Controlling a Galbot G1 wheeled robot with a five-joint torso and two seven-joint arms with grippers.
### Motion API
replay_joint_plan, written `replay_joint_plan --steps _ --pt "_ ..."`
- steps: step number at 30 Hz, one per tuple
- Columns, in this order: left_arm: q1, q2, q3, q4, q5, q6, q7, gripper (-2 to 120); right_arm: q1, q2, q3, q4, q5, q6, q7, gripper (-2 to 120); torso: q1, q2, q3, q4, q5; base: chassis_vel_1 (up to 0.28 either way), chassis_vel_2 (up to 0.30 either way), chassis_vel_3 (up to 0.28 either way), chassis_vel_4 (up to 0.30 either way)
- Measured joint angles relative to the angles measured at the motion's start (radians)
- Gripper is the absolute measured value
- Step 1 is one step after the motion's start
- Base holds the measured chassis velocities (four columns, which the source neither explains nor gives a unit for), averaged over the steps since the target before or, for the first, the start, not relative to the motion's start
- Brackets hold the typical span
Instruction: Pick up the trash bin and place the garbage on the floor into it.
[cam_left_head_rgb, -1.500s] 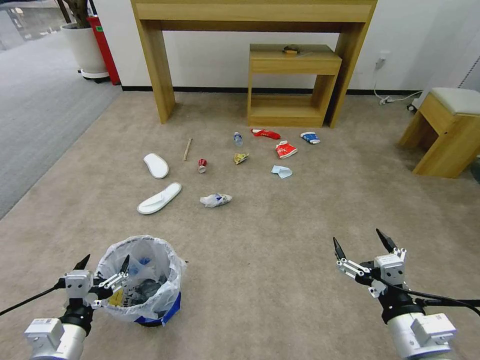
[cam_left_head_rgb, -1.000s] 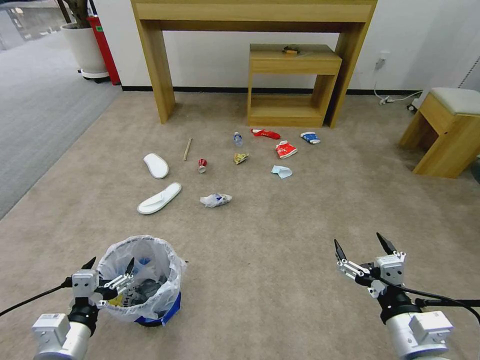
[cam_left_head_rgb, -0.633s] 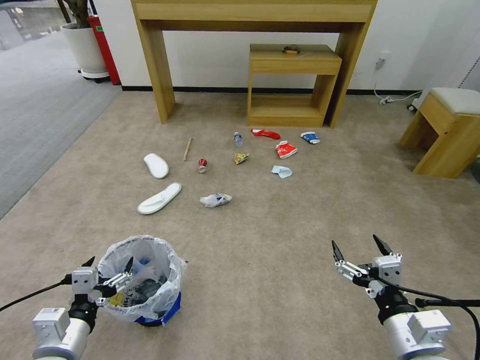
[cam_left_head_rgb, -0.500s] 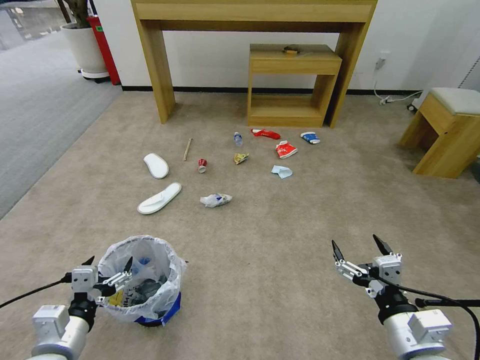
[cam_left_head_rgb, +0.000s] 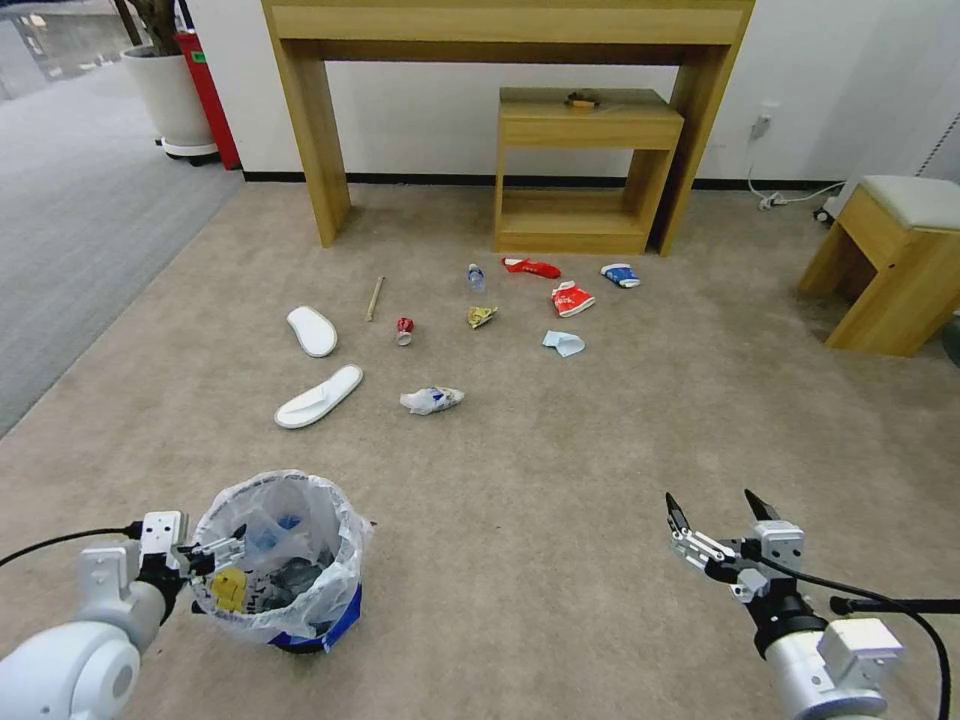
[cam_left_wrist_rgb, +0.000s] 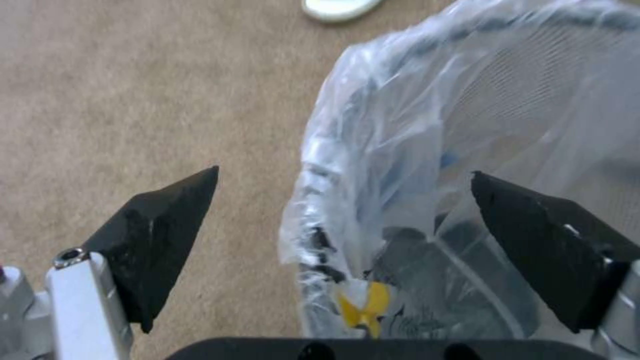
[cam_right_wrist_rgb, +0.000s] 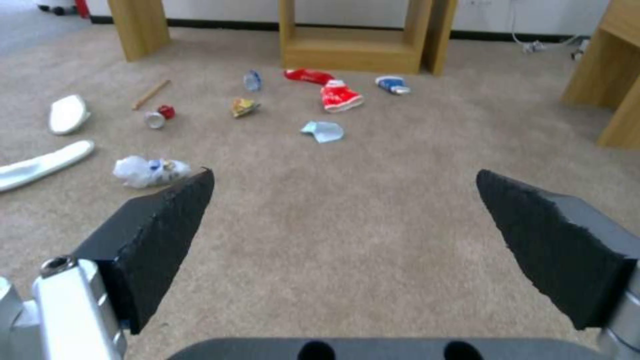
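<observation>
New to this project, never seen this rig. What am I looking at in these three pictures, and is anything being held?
It is a wheeled robot with two arms, each ending in a two-fingered gripper. The wide picture comes from a camera on its head, looking down at the beige carpet. The other two come from cameras on its wrists, looking out between the black fingers.

The left gripper is open, with its fingers either side of the bagged rim of the trash bin, which stands on the carpet. The right gripper is open over bare carpet, holding nothing.

Farther off lies the litter: two white slippers, a wooden stick, a red can, a clear bottle, some wrappers and a crumpled white bag.
</observation>
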Motion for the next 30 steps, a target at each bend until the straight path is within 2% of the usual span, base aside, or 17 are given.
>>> replay_joint_plan --steps 5,8,17,19,21,26,29,30 --pt "-0.030 0.029 0.014 0.038 -0.039 0.037 0.006 100 0.000 0.004 -0.005 -0.010 0.001 -0.006 0.009 100 0.000 0.000 0.000 0.0000 0.0001 0.000 0.000 0.000 0.000" --pt "-0.077 0.056 0.042 0.095 -0.091 0.046 0.007 100 0.000 0.013 -0.014 -0.019 0.001 -0.012 0.022 100 0.000 0.000 0.000 -0.0001 0.0002 0.000 0.000 0.000 0.000" --pt "-0.118 0.076 0.058 0.160 -0.095 0.046 0.035 100 0.000 0.018 -0.019 -0.022 0.007 -0.022 0.033 100 0.000 0.000 0.000 -0.0001 0.0001 0.000 0.000 0.000 0.000" --pt "-0.122 0.082 0.059 0.180 -0.074 0.045 0.064 99 0.003 0.019 -0.022 -0.025 0.008 -0.025 0.040 100 0.000 0.000 0.000 -0.0001 0.0002 0.000 0.000 0.000 0.000" --pt "-0.126 0.085 0.060 0.203 -0.038 0.043 0.097 93 0.010 0.019 -0.027 -0.030 0.009 -0.028 0.044 100 0.000 0.000 0.000 0.0001 0.0002 0.000 0.000 0.000 0.000" --pt "-0.135 0.085 0.064 0.233 -0.025 0.035 0.109 83 0.026 0.017 -0.040 -0.034 0.012 -0.040 0.057 100 0.000 0.000 0.000 0.0001 0.0011 0.000 0.000 0.000 0.000" --pt "-0.136 0.082 0.070 0.239 -0.023 0.035 0.108 69 0.036 0.015 -0.047 -0.035 0.017 -0.047 0.069 100 0.000 0.000 0.000 -0.0002 0.0003 0.000 0.000 0.000 0.000" --pt "-0.136 0.082 0.070 0.239 -0.023 0.035 0.108 69 0.036 0.015 -0.047 -0.035 0.017 -0.047 0.069 100 0.000 0.000 0.000 -0.0002 0.0003 0.000 0.000 0.000 0.000"
